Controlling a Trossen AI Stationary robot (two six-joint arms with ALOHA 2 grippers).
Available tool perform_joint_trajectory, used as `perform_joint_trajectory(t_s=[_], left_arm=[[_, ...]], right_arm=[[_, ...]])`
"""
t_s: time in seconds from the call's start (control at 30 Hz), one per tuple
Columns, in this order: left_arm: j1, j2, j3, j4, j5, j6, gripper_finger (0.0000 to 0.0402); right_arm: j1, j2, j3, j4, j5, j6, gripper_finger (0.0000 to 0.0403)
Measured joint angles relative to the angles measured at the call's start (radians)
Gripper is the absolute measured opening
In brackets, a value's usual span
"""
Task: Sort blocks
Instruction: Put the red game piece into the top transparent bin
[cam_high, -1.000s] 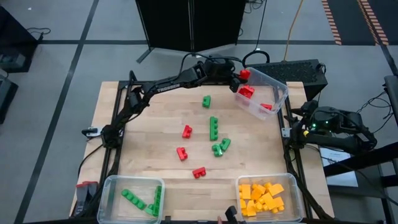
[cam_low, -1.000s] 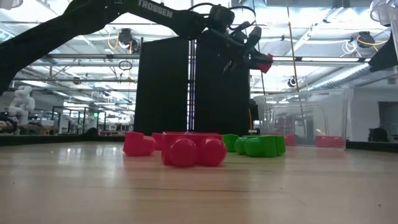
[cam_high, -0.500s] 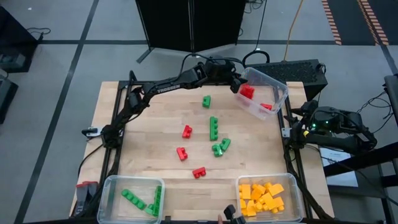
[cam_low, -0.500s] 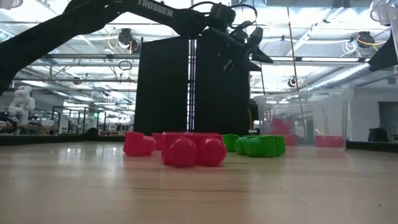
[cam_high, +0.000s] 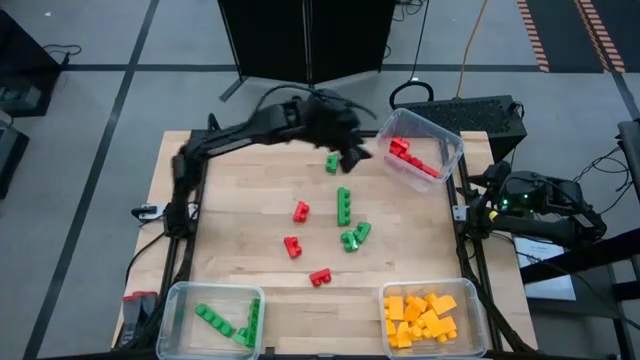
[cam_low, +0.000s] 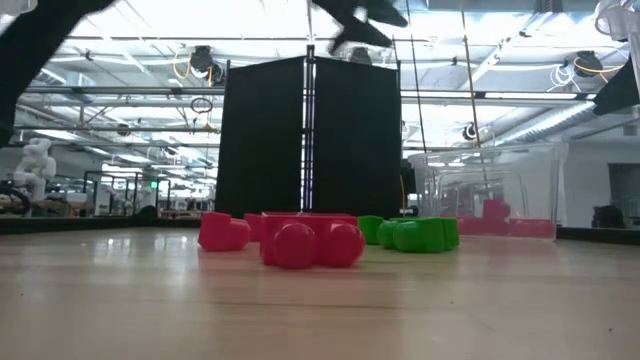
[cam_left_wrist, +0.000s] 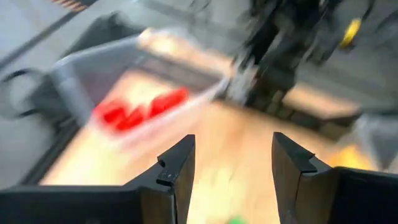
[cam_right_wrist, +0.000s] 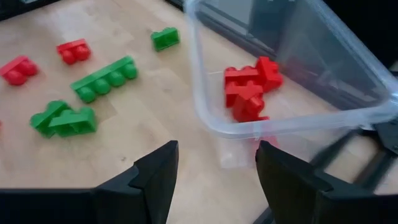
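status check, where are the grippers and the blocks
Left gripper open, empty, above table near red bin. Right gripper open, parked at table's right edge. Three red blocks, four green blocks loose mid-table. Nothing in the way.

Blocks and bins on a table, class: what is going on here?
A two-armed robot is sorting blocks by colour. The left gripper, fingers open and empty, is near the bin of red blocks at the far right corner. The right gripper waits open beside that bin. Three red blocks and several green blocks remain on the table.
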Motion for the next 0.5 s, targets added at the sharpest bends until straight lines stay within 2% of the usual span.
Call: perform_joint_trajectory(t_s=[0.13, 0.23, 0.33, 0.4, 0.5], left_arm=[[-0.071, -0.134, 0.0, -0.305, -0.157, 0.029, 0.0134], [-0.113, -0.186, -0.006, -0.54, -0.206, -0.077, 0.0134], [-0.125, -0.184, -0.01, -0.76, -0.239, -0.205, 0.0134], [-0.125, -0.184, -0.035, -0.817, -0.259, -0.271, 0.0134], [-0.122, -0.202, -0.146, -0.8, -0.263, -0.36, 0.0134]], right_arm=[[0.0, 0.0, 0.0, 0.019, -0.037, -0.028, 0.0208], [0.0, 0.0, 0.0, 0.027, -0.037, -0.029, 0.0208], [0.0, 0.0, 0.0, 0.035, -0.036, -0.031, 0.0208], [0.0, 0.0, 0.0, 0.039, -0.032, -0.029, 0.0208], [0.0, 0.0, 0.0, 0.051, -0.028, -0.028, 0.0208]])
